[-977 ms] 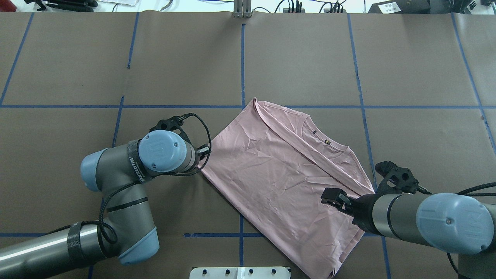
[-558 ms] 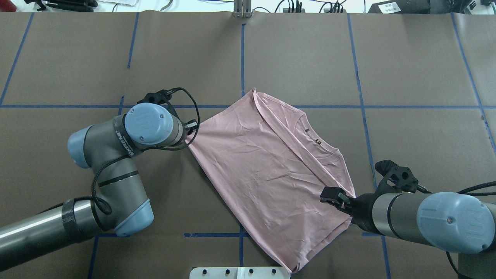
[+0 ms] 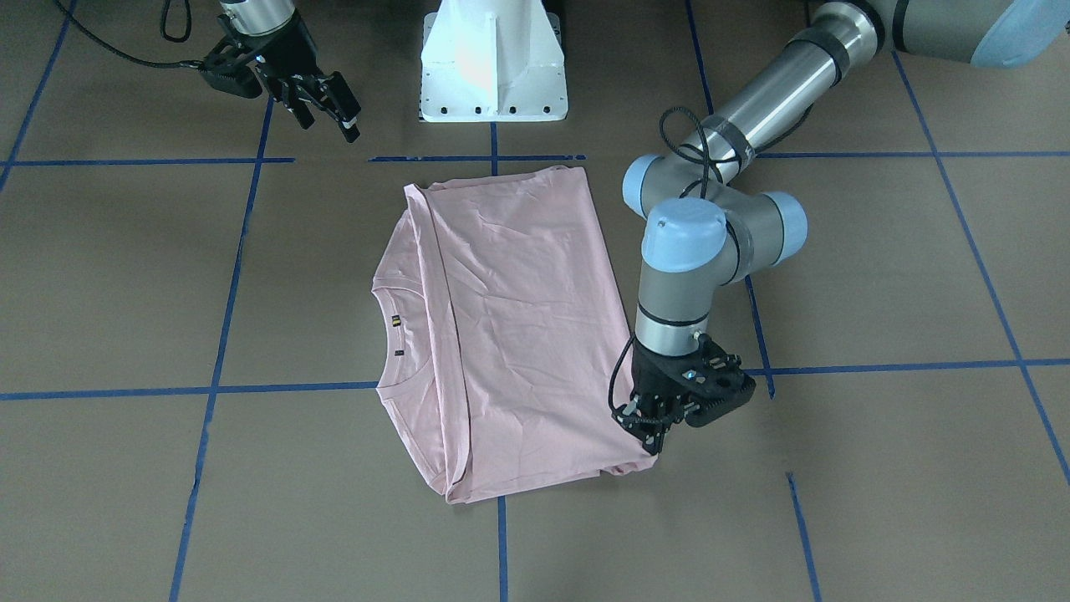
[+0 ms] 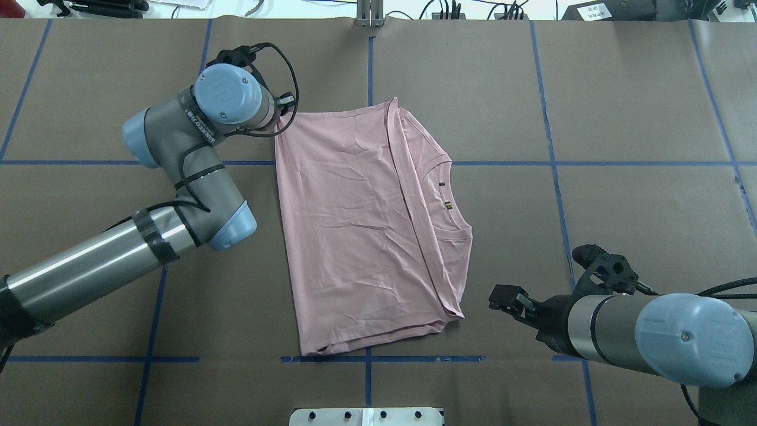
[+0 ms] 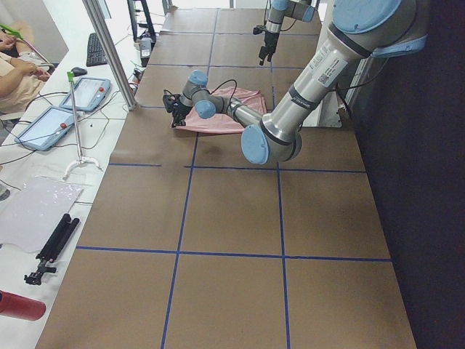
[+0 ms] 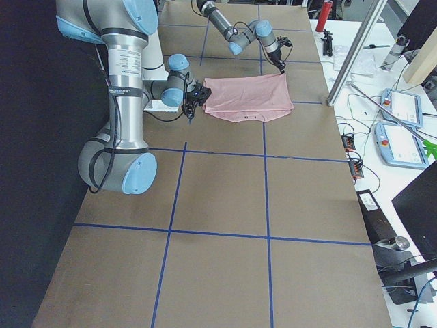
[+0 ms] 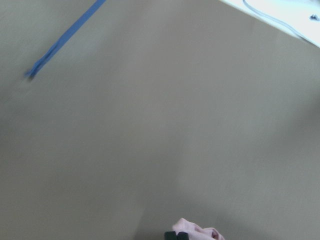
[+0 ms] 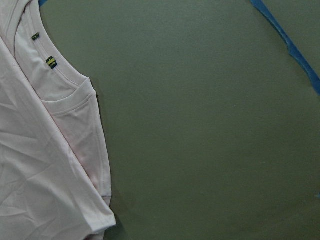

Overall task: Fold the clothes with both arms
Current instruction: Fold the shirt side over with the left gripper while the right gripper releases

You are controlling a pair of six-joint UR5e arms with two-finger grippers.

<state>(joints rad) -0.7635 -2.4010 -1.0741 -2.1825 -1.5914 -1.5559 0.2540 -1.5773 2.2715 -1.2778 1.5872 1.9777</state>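
The pale pink T-shirt (image 4: 355,225) lies folded lengthwise on the brown table, its ribbed collar (image 4: 452,201) on the right side. The cartoon dog and lettering are hidden. My left gripper (image 4: 285,113) is shut on the shirt's far left corner, low at the table; in the front-facing view it (image 3: 654,436) pinches that corner. The left wrist view shows a pink scrap (image 7: 197,231) at the bottom edge. My right gripper (image 4: 502,297) is open and empty, to the right of the shirt's near right corner and apart from it. The right wrist view shows the shirt (image 8: 35,165) at its left.
The white pedestal base (image 3: 493,67) stands at the robot's side of the table. Blue tape lines (image 4: 369,59) grid the brown table cover. A metal post (image 4: 369,12) stands at the far edge. Tablets and tools lie on a side bench (image 5: 87,91).
My left gripper has pulled the shirt's corner toward the far left. The shirt turned and slid out from under the right gripper. The right arm has stayed in place.
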